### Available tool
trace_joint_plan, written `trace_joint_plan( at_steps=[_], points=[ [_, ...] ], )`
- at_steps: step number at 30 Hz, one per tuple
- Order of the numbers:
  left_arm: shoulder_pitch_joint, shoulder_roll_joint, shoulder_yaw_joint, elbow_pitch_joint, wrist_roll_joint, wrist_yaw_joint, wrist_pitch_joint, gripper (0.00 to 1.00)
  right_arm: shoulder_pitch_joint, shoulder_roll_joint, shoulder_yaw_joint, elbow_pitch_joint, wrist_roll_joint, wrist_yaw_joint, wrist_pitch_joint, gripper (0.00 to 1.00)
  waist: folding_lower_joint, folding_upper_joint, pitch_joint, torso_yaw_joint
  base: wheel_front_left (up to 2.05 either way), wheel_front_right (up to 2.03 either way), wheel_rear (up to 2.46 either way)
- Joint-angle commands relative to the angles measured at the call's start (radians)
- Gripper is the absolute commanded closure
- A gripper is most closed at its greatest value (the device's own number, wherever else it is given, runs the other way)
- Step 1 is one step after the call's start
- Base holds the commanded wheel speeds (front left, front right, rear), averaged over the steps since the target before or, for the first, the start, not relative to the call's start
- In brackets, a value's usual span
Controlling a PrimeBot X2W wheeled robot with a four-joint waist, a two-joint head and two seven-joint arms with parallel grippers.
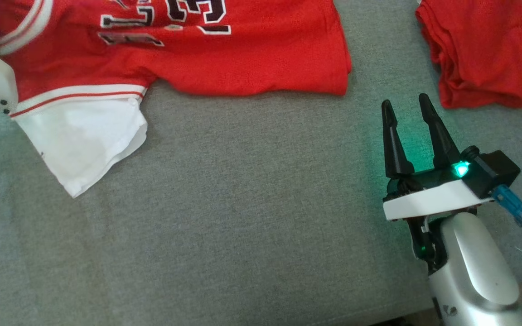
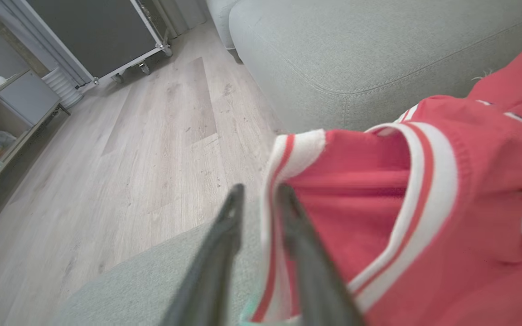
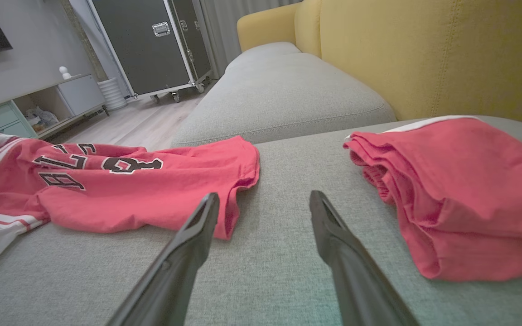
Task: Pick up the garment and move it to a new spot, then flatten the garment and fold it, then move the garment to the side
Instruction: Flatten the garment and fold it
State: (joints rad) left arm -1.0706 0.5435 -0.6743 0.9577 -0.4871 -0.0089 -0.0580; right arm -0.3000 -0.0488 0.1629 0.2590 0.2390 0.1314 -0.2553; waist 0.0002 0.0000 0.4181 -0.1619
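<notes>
Near the front right of the sofa seat (image 1: 243, 217), the right gripper (image 1: 404, 100) hovers wide open and empty. The red jersey (image 1: 243, 59) lies rumpled and unfolded along the seat's far left, and a folded red garment (image 1: 487, 50) sits at the far right corner, so flattening, folding and setting aside look still to do. The head view gives the layout and the left wrist view gives the contact: the left gripper (image 2: 261, 186) stands narrowly apart at the seat's left edge, with the striped trim (image 2: 268, 217) between its fingers. Whether they pinch it, I cannot tell.

Red garments, two: one jersey (image 1: 197, 68), one folded pile (image 1: 487, 59). Grey cushions (image 3: 283, 95), two. Wheeled case (image 3: 152, 45), one. Yellow backrest (image 3: 424, 54), one. Shelf unit (image 3: 39, 104), one.
</notes>
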Motion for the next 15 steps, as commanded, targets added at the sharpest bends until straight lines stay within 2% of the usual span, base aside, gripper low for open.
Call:
trace_joint_plan(
  at_steps=[1,9,13,15],
  points=[
    [-0.049,0.048,0.031,-0.006,0.003,0.007,-0.016,0.0,-0.022,-0.001,0.021,-0.029,0.008,-0.001,-0.006,0.0,-0.0002,0.0,-0.002,0.002,0.0,0.0,0.0],
    [0.002,-0.043,0.087,0.04,-0.069,0.012,-0.174,0.0,-0.015,-0.001,-0.003,-0.022,-0.018,-0.001,-0.006,0.0,-0.0002,0.0,-0.071,0.068,0.0,0.0,0.0],
    [0.072,-0.077,0.127,-0.029,-0.095,0.022,-0.201,0.0,0.003,-0.001,-0.022,-0.018,-0.034,-0.001,-0.006,0.0,-0.0002,0.0,-0.129,0.111,0.0,0.0,0.0],
    [0.124,-0.089,0.164,-0.11,-0.098,0.039,-0.203,0.0,0.014,-0.001,-0.031,-0.014,-0.043,-0.001,-0.006,0.0,-0.0002,0.0,-0.159,0.134,0.0,0.0,0.0]
  ],
)
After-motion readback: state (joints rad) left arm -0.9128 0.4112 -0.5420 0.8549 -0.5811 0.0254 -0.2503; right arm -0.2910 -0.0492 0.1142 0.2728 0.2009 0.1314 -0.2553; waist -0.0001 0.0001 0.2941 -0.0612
